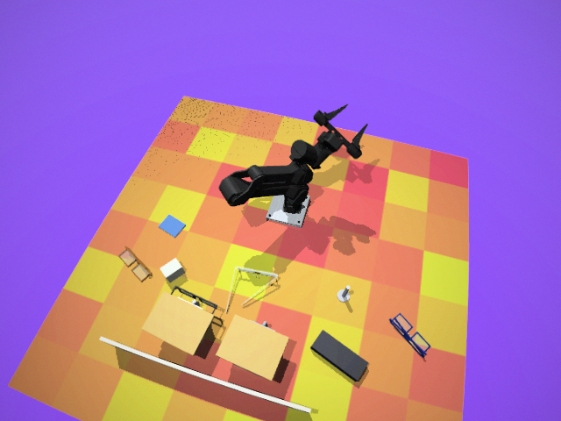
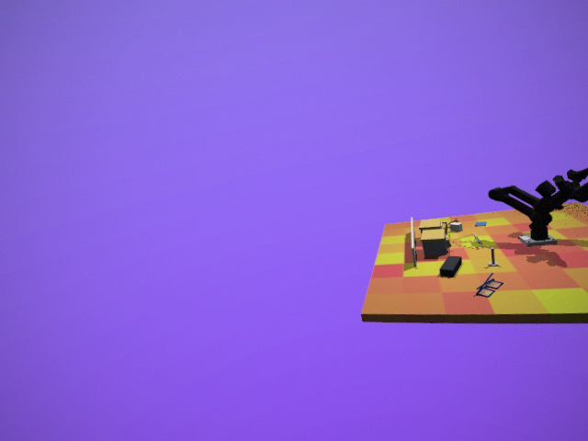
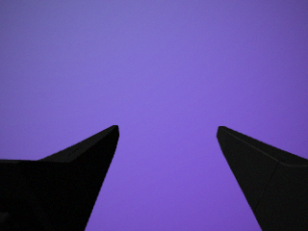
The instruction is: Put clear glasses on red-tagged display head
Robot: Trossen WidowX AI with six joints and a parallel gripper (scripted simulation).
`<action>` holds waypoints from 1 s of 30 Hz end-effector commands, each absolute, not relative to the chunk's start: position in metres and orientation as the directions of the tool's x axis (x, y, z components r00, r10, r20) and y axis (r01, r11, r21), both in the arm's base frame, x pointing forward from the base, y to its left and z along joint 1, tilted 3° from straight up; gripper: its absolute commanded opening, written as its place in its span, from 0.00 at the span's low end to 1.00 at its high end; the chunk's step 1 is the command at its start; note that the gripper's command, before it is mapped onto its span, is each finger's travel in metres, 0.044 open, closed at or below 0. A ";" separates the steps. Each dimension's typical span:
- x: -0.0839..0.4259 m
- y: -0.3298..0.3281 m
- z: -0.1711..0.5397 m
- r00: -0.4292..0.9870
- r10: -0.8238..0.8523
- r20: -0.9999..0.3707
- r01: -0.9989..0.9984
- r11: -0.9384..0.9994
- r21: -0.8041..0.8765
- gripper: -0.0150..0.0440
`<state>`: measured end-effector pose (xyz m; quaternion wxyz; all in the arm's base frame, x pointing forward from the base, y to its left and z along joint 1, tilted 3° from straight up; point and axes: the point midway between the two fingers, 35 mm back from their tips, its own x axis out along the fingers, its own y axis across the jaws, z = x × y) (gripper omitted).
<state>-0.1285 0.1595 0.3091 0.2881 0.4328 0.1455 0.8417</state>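
Note:
The clear glasses [image 1: 256, 271] lie on the table with their temples spread toward the two display heads. One block-like head [image 1: 179, 322] [image 2: 430, 222] has black glasses [image 1: 215, 306] at its front. The other head [image 1: 253, 346] [image 2: 435, 246] shows a small nose and no glasses. No red tag shows on either head in these views. My gripper [image 1: 357, 115] [image 3: 167, 130] is open and empty, raised on the far side of the arm base, pointing away from the heads and glasses. Its fingertips are cut off in the exterior view.
A white upright panel [image 1: 203, 374] stands behind the heads. A dark box [image 1: 339, 355] [image 2: 450, 266], a small peg stand [image 1: 343, 296] and blue glasses [image 1: 409, 337] lie to one side. A white block [image 1: 171, 269], a blue tile [image 1: 172, 225] and brown glasses [image 1: 141, 272] are on the other.

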 end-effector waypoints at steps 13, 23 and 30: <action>-0.116 0.204 0.302 -0.395 0.750 0.530 -0.495 -0.660 0.565 0.78; -0.012 0.305 0.267 -0.011 0.989 0.150 -0.685 -0.117 0.719 0.59; 0.098 0.322 0.233 0.315 0.939 -0.137 -0.578 0.304 0.757 0.59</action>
